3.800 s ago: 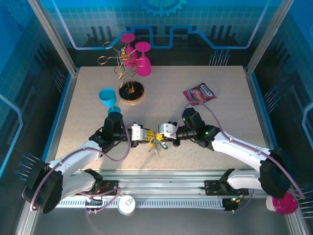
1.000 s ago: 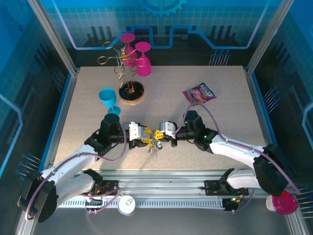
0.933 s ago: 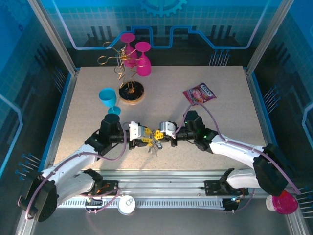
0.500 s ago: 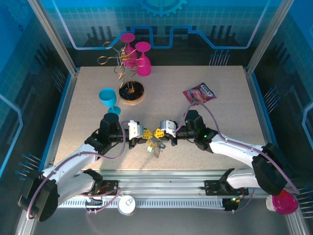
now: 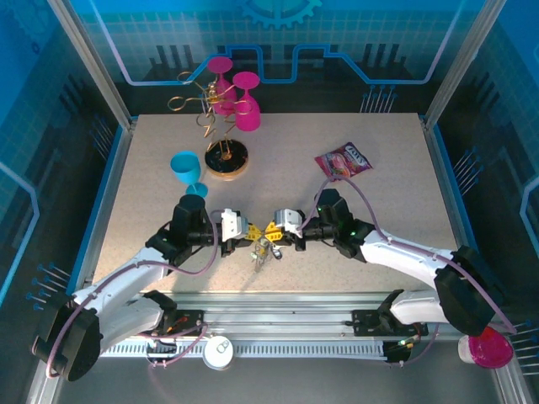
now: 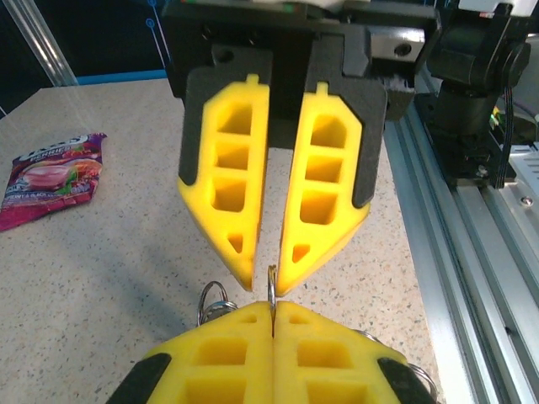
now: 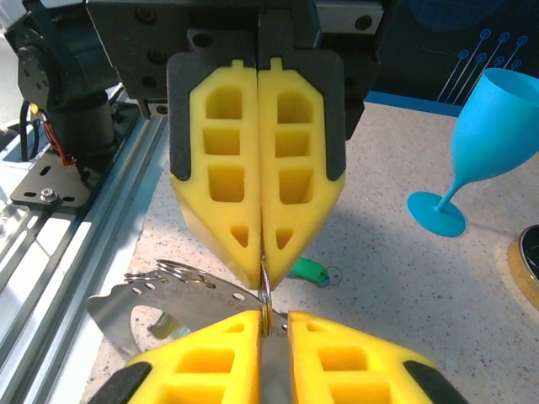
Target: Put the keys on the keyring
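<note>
Yellow fingers meet tip to tip above the near middle of the speckled beige worktop [image 5: 286, 168].

The left fingers [image 6: 227, 345] are pressed together on the thin metal wire keyring [image 7: 264, 295] (seen edge-on from both wrists). The right fingers [image 6: 320, 194] stand slightly apart, with that wire in the narrow gap between their tips. A bunch of small metal keys [image 5: 264, 251] sits just beneath the meeting point. One green plastic key head [image 7: 308, 269] hangs with the bunch behind the left fingers.
</note>
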You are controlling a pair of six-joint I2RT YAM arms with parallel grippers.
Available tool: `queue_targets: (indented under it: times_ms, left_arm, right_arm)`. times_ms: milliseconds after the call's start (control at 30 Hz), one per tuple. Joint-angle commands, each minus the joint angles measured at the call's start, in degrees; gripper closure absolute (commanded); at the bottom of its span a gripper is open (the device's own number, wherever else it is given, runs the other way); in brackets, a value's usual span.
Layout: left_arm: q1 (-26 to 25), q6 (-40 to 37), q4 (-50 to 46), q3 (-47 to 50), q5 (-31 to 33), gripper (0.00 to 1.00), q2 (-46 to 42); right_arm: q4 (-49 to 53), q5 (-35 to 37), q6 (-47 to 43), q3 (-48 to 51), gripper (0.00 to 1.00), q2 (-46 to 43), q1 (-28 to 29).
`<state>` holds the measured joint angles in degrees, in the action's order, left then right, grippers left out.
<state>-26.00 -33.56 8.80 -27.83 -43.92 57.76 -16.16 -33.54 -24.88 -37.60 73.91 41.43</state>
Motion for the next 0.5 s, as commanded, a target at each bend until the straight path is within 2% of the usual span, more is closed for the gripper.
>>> queue_targets:
  times_ms: [0,300,467]
  left_arm:
    - [-0.2,-4.3,-3.9,-3.0,-0.3,1.00,-0.1]
    - [-0.8,-5.7,-5.1,-4.1,-0.1,1.00,0.4]
    - [-0.9,-5.7,-5.1,-4.3,-0.4,1.00,0.7]
  right_arm:
    - [4.1,1.3,-3.1,-2.9,0.83,-0.8,1.0]
    - [6.9,3.0,-4.9,-4.7,0.85,0.7,2.4]
    - [7.3,3.0,-5.2,-5.3,0.95,0.9,2.7]
